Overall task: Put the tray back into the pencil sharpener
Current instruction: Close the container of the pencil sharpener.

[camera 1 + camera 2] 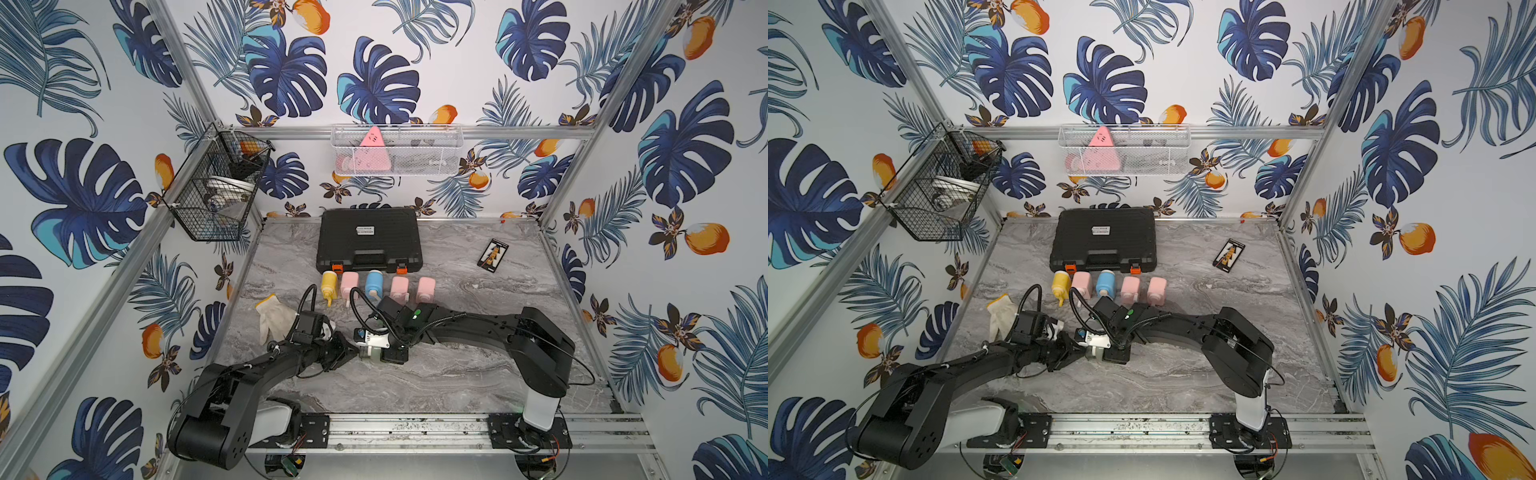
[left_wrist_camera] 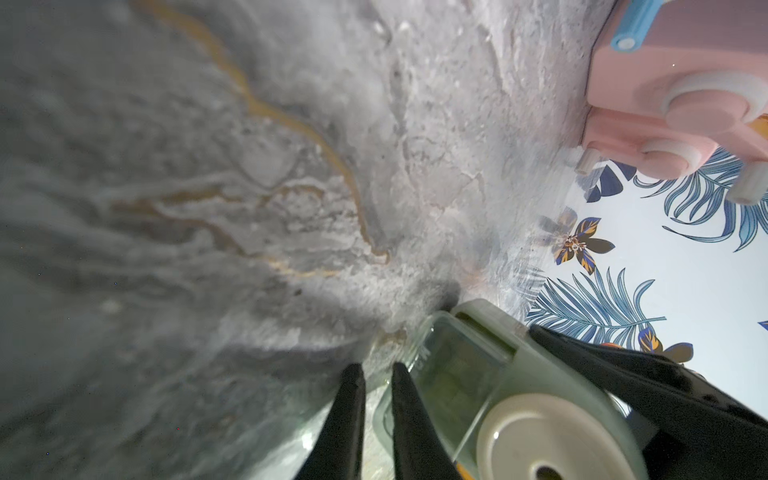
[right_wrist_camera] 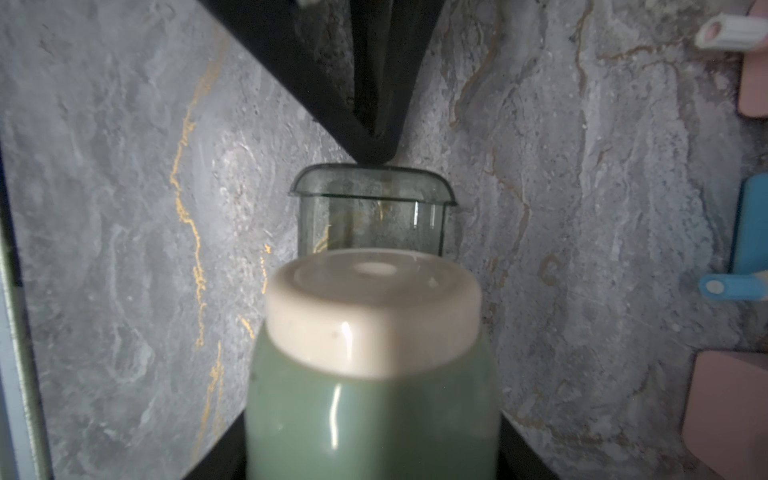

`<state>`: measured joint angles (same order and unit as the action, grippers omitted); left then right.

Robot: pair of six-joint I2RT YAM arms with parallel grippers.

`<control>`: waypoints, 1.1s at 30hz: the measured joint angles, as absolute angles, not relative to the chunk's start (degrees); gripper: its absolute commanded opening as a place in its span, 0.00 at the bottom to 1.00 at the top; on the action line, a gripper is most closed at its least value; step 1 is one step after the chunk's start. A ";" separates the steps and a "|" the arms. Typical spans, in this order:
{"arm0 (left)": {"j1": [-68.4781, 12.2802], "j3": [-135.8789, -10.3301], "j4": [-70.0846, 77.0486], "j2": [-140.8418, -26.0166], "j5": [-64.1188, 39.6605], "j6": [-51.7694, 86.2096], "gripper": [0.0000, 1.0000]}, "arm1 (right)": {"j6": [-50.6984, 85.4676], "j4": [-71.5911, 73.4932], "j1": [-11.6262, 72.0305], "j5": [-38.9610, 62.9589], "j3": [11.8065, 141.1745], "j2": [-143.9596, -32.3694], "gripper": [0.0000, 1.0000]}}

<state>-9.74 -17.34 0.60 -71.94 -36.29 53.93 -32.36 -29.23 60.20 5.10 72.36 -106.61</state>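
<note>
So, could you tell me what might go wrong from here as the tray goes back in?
The clear tray is only partly inside the green pencil sharpener, and the left gripper meets it just at its end rim: the tips could slip off, or tilt the tray so it jams.
The right gripper holds the sharpener by its sides; a hard push might shift it.

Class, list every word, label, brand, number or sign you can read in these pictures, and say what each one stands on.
No text can be read in any view.
Pale sticker on the black case: print too small to read.
Small black packet on the table: orange markings, blurred, unreadable.
Pink triangle in the white basket: dark marks, too small to tell.
</note>
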 measured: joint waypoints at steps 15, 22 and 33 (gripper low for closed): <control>-10.92 -17.41 0.56 -71.61 -36.16 53.93 0.23 | -31.03 -24.25 60.14 5.19 71.44 -106.85 0.53; -12.03 -17.32 1.06 -71.31 -35.94 54.08 0.27 | -30.46 -22.76 60.34 5.43 71.16 -107.11 0.53; -12.84 -19.27 -3.29 -68.05 -33.65 53.65 0.28 | -29.06 -20.58 60.49 5.39 69.34 -106.34 0.52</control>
<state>-12.84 -19.27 -3.29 -68.05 -33.65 53.65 -29.06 -20.58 60.49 5.39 69.34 -106.34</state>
